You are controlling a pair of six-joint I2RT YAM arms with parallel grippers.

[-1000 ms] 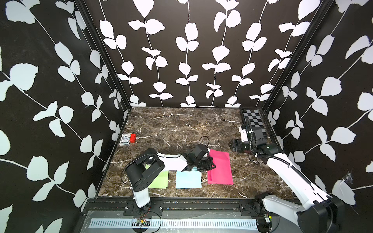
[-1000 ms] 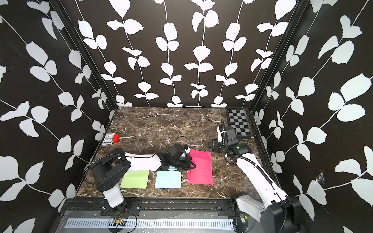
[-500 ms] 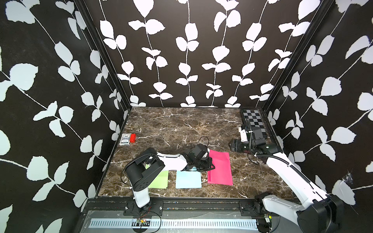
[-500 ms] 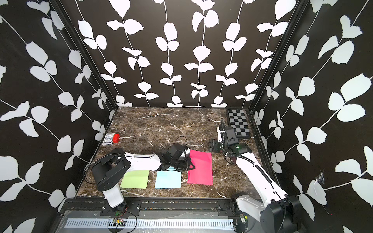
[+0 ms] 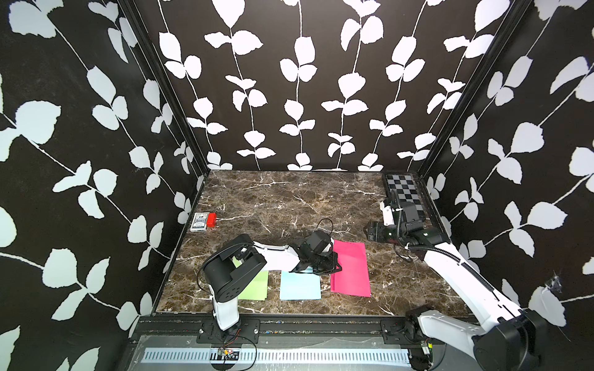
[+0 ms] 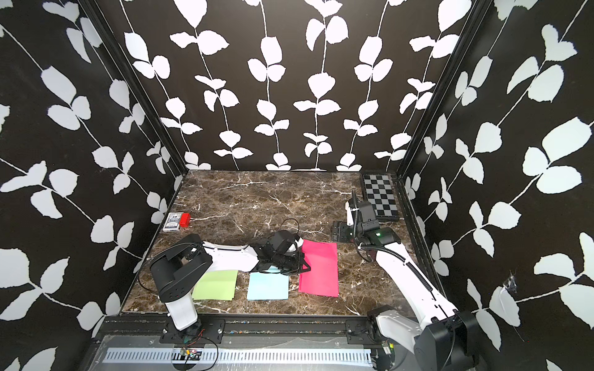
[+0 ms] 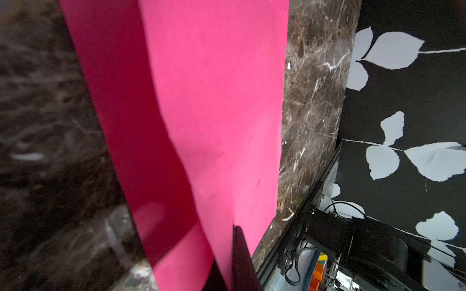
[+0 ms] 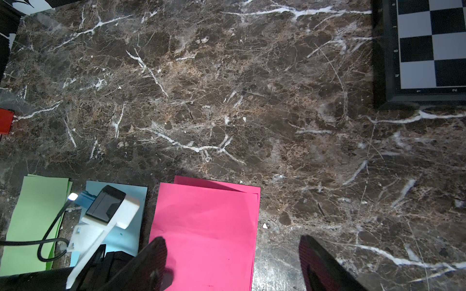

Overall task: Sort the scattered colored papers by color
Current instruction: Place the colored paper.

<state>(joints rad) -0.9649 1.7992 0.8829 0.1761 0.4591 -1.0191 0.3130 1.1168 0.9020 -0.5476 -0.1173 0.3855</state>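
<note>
Three piles of colored papers lie along the table's front: light green (image 5: 257, 287), light blue (image 5: 300, 286) and magenta pink (image 5: 352, 273). In the right wrist view the pink pile (image 8: 206, 221) shows two sheets slightly offset, with blue (image 8: 123, 241) and green (image 8: 32, 216) beside it. My left gripper (image 5: 334, 263) sits low at the pink pile's left edge, shut on a pink sheet (image 7: 214, 113), which runs between its jaws (image 7: 230, 252) and curls up over the pink below. My right gripper (image 5: 369, 231) hovers open behind the pink pile, its fingers (image 8: 156, 262) spread with nothing between them.
A black-and-grey checkerboard (image 5: 405, 196) lies in the back right corner, close to the right arm. A small card box with a red block (image 5: 203, 221) sits by the left wall. Leaf-patterned walls enclose three sides. The left arm lies across the blue and green piles.
</note>
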